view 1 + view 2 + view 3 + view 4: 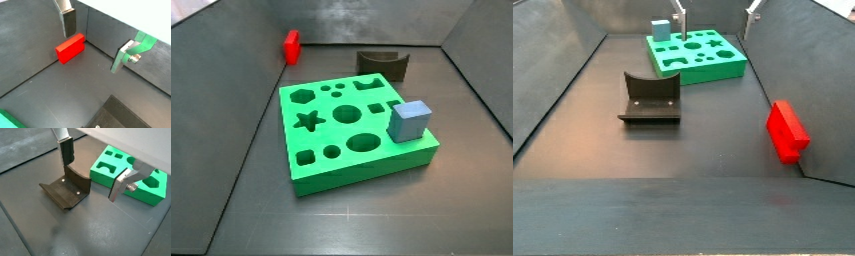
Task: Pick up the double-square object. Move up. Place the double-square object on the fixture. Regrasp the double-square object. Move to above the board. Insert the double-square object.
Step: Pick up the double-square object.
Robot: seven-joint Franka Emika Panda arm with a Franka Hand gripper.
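Observation:
The double-square object (70, 48), a small red block, stands on the floor against a side wall (291, 46) (787, 130). The fixture (67, 190) is a dark bracket with a curved top (381, 62) (651, 97), on the floor just past one end of the board. The green board (352, 125) with cut-out holes lies flat (127, 175) (696, 55). My gripper (93, 52) hangs high above the floor, open, with nothing between its fingers (91, 182). In a side view only its fingertips (680, 15) show, above the board's far end.
A grey-blue cube (410, 120) sits on a corner of the board (660, 27). Dark walls (120, 35) enclose the floor on all sides, and the red block is right against one of them.

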